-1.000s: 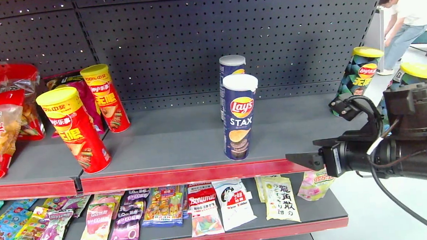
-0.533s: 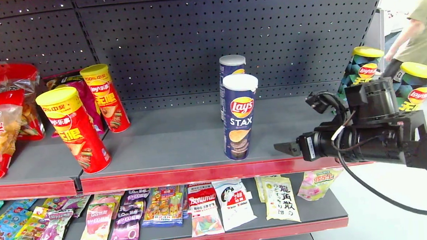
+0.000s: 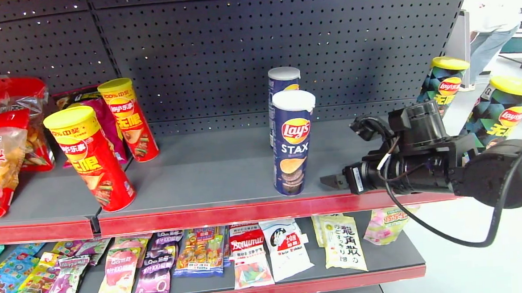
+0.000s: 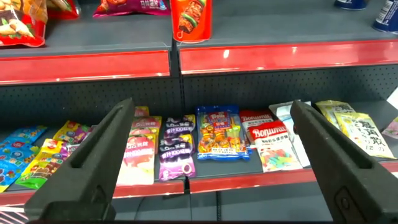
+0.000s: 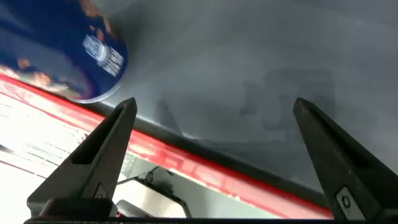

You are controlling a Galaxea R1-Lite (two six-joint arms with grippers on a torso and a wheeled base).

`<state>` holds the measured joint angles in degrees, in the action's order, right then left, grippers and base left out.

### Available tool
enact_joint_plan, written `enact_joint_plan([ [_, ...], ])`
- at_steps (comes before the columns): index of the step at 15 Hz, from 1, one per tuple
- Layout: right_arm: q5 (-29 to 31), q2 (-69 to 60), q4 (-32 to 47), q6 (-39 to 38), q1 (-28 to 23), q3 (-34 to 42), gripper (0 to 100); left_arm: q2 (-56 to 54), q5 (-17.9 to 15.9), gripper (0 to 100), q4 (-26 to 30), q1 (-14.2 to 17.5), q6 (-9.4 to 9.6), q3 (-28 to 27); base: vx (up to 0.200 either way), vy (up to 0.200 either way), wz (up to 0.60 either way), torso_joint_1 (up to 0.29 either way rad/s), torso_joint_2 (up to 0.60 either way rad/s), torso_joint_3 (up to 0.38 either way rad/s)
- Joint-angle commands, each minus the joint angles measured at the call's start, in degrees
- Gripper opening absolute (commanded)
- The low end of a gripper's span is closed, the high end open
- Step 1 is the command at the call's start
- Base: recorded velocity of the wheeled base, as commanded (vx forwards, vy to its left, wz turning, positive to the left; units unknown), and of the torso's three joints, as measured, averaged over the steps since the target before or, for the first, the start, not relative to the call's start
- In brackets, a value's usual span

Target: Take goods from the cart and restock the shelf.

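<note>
Sliding leftward at centre-right of frame, right gripper neared front blue chip can, jaws spread, empty. Can stood upright mid-frame near shelf front lip, apparently stocked; adjustment likely. Left gripper spread, empty.

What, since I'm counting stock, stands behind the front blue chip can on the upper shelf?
A second blue can stands directly behind the front blue can. Only its lid and upper body show; the one in front covers the rest.
</note>
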<state>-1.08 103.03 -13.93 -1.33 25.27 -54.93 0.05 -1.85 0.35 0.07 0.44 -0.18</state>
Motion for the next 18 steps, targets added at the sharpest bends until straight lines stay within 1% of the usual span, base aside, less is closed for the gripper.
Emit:
enact_joint_plan([
  [1,0.5,1.9,0.0,0.0,1.1,-1.3,100,0.0,0.0,100,0.0,0.0,0.00,0.0,0.000,0.000,0.00,0.000,0.00,0.000],
  [5,1.1,3.3,0.0,0.0,2.7,-2.2,100,0.0,0.0,100,0.0,0.0,0.00,0.0,0.000,0.000,0.00,0.000,0.00,0.000],
  [9,3.0,5.4,0.0,0.0,2.6,-3.7,100,0.0,0.0,100,0.0,0.0,0.00,0.0,0.000,0.000,0.00,0.000,0.00,0.000],
  [18,3.1,6.3,0.0,0.0,3.6,-4.6,100,0.0,0.0,100,0.0,0.0,0.00,0.0,0.000,0.000,0.00,0.000,0.00,0.000],
])
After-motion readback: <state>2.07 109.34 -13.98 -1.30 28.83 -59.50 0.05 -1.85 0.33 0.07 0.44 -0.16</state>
